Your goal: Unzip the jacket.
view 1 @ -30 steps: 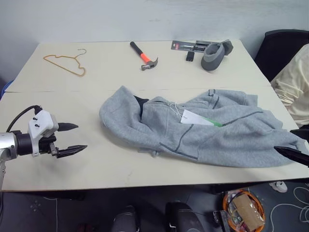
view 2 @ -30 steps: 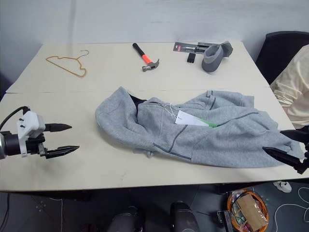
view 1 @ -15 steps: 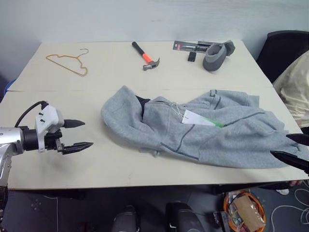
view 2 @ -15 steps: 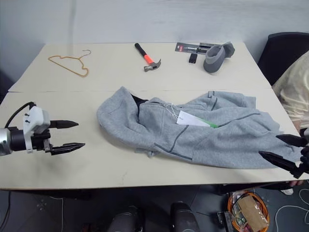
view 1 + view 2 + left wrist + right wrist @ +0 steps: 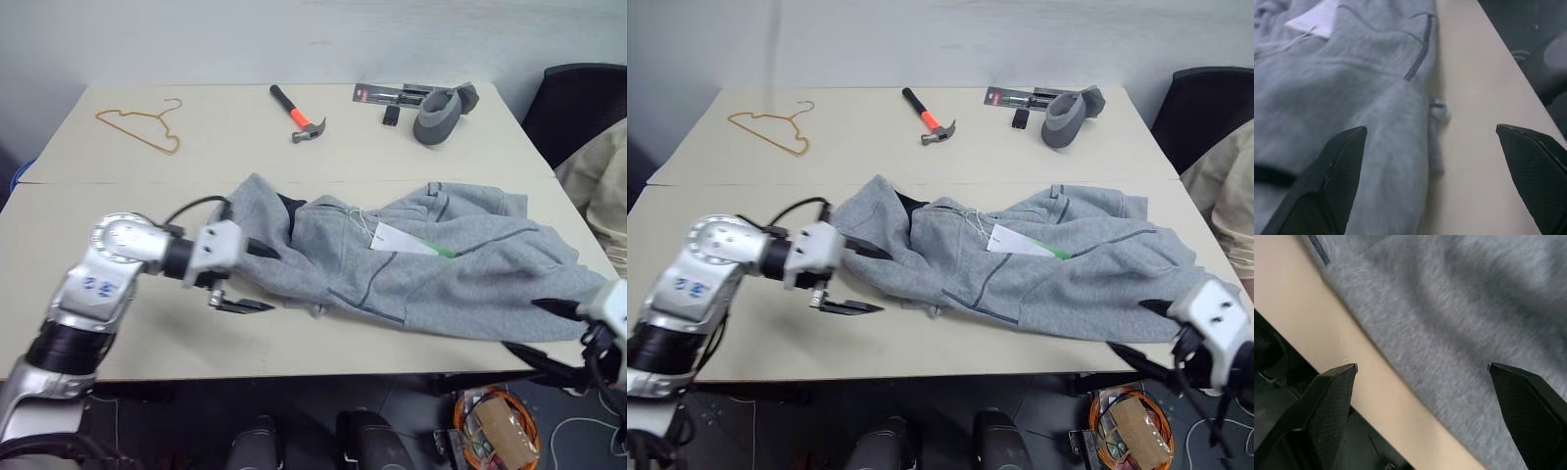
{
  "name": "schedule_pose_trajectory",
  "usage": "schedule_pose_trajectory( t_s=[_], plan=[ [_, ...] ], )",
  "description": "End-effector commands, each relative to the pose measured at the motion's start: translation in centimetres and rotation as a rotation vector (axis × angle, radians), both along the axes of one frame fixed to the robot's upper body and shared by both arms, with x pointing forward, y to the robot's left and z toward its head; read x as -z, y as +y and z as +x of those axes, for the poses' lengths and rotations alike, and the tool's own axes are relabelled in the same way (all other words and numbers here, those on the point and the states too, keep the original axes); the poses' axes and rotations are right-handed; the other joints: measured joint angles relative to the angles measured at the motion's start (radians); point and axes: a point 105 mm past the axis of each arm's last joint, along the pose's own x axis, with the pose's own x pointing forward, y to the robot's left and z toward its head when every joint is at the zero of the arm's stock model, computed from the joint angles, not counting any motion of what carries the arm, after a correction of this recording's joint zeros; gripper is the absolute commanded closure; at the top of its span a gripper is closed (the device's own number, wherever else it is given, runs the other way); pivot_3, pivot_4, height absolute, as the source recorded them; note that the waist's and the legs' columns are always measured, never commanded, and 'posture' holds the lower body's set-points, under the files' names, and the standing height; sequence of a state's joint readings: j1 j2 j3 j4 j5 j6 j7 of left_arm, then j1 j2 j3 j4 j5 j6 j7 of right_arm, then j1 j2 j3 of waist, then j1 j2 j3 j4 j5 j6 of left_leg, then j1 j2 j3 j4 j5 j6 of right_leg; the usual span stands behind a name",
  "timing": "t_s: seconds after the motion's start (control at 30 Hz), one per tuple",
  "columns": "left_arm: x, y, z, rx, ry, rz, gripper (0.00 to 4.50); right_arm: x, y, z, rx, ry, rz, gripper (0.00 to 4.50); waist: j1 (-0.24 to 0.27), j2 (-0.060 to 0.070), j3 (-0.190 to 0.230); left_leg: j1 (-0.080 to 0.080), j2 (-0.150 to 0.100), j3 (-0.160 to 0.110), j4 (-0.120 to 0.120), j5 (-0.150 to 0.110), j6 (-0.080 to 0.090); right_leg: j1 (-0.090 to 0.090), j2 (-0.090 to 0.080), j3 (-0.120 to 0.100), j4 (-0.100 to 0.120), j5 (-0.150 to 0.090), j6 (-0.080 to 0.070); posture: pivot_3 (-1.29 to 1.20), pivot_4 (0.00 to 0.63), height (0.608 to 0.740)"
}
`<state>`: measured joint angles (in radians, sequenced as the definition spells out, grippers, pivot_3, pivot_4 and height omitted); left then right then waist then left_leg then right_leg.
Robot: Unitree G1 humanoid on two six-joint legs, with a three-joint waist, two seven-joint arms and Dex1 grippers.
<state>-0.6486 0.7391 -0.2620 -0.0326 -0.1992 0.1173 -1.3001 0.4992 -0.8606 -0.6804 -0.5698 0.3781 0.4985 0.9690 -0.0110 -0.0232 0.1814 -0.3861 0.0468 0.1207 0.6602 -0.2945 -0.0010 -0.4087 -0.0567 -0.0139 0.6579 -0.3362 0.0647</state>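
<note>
Left claw [image 5: 257, 279], fingers apart, straddles the jacket's [image 5: 411, 269] near-left edge.

Light grey jacket [image 5: 411, 264], dark seams; orange-handled hammer [image 5: 297, 113]; beige table [image 5: 118, 206].

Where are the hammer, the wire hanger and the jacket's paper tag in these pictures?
hammer [image 5: 294, 116]: left eye view, on its orange handle.
wire hanger [image 5: 147, 140]: left eye view, on its long lower wire.
hang tag [image 5: 404, 239]: left eye view, on the white card lying on the jacket [image 5: 490, 279], point on its white body.
</note>
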Motion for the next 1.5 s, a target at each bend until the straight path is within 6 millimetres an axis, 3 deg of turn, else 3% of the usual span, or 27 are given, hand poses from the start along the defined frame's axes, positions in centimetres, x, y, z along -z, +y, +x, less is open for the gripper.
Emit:
schedule_pose_trajectory(
  t_s=[0.03, 0.2, 0.37, 0.5, 0.87, 1.17, 1.27, 1.5],
  plan=[
    [0.6, -2.2, 0.2, 0.102, -0.043, 0.027, 0.04, 0.1, -0.8, -0.6, 0.030, -0.049, -0.084, 0.00, 0.004, 0.000, 0.000, 0.000, 0.000, 0.000, 0.001, 0.000, 0.000, 0.000, 0.003, 0.000, 0.000, 0.000, 0.000, 0.00, 0.150, 0.740],
    [1.8, -6.0, 2.1, 0.121, -0.097, 0.001, 0.04, 1.0, -2.9, -2.0, 0.088, -0.033, -0.154, 0.00, 0.012, 0.000, 0.000, 0.000, 0.001, 0.001, 0.003, -0.001, 0.001, 0.000, 0.010, 0.005, 0.000, 0.001, 0.002, 0.00, 0.150, 0.740],
    [3.4, -7.5, 2.8, 0.134, -0.111, 0.020, 0.04, 1.3, -4.4, -2.3, 0.141, -0.044, -0.203, 0.00, 0.007, 0.000, 0.000, 0.000, 0.002, 0.000, 0.004, -0.001, 0.001, 0.000, 0.011, 0.007, 0.000, 0.001, 0.002, 0.00, 0.150, 0.740],
    [3.8, -7.8, 2.8, 0.154, -0.125, 0.027, 0.89, 1.5, -5.3, -1.6, 0.171, -0.067, -0.228, 0.00, 0.008, 0.000, 0.000, 0.002, 0.002, 0.000, 0.003, -0.002, 0.001, 0.000, 0.011, 0.010, 0.001, 0.001, 0.002, 0.00, 0.150, 0.740],
    [3.5, -6.9, 2.6, 0.155, -0.134, 0.032, 4.34, 3.5, -7.4, 1.0, 0.151, -0.058, -0.365, 0.00, 0.009, 0.001, 0.000, 0.002, 0.001, 0.000, 0.004, -0.002, 0.001, 0.000, 0.011, 0.011, 0.002, 0.001, 0.002, 0.00, 0.150, 0.740],
    [2.5, -7.1, 2.4, 0.109, -0.118, -0.008, 4.46, 4.4, -9.4, 3.5, 0.148, -0.071, -0.444, 0.00, 0.005, 0.000, -0.001, 0.003, 0.001, 0.001, 0.005, -0.002, 0.001, 0.000, 0.011, 0.012, 0.003, 0.001, 0.002, 0.00, 0.150, 0.740],
    [2.2, -7.0, 2.2, 0.106, -0.119, -0.011, 4.50, 4.8, -9.4, 4.5, 0.140, -0.084, -0.443, 0.60, 0.006, -0.002, -0.001, 0.004, 0.002, 0.001, 0.005, -0.002, 0.001, 0.002, 0.011, 0.012, 0.003, 0.001, 0.002, 0.00, 0.150, 0.740],
    [2.1, -6.3, 2.1, 0.090, -0.122, -0.007, 4.50, 5.4, -9.0, 4.2, 0.079, -0.041, -0.415, 2.80, 0.006, -0.002, -0.001, 0.017, 0.003, 0.002, 0.004, -0.005, 0.000, 0.015, 0.010, 0.013, -0.001, 0.001, 0.002, 0.00, 0.150, 0.740]
  ],
)
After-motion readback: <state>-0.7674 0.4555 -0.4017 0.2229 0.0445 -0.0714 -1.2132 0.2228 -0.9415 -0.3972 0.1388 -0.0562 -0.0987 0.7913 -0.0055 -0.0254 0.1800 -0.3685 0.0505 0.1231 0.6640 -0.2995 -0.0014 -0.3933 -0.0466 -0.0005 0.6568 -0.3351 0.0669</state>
